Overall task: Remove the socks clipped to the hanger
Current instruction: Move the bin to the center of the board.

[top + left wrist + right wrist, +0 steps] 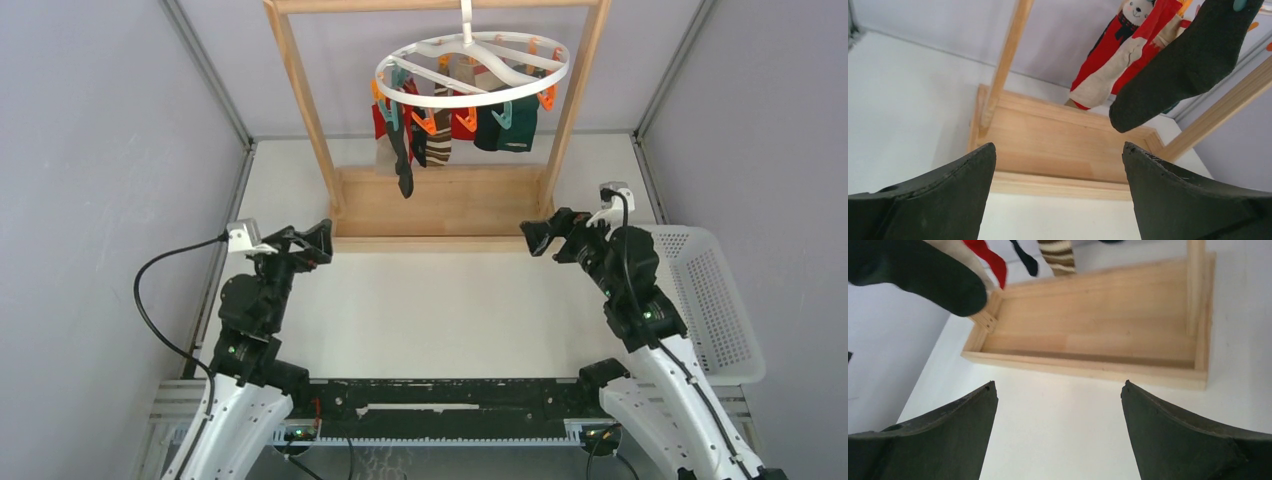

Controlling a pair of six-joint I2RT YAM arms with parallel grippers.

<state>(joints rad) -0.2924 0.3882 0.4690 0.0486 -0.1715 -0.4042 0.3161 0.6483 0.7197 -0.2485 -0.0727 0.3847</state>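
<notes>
The round white hanger point(470, 72) hangs by its hook from the top bar of a wooden rack, with orange and teal clips round its ring. Several socks point(440, 135) dangle from it: red, black, brown-and-cream striped, dark green. My left gripper point(322, 242) stands open, high above the table and to the left of the rack's base. In the left wrist view a black sock point(1188, 65) and a red sock with a white figure point(1118, 45) hang above its open fingers. My right gripper point(535, 238) stands open to the right of the base, a dark sock point(923, 275) above it.
The wooden rack point(440, 205) has two uprights and a flat tray-like base at the back of the table. A white perforated basket point(712, 300) sits at the right, beside the right arm. Grey walls close in both sides.
</notes>
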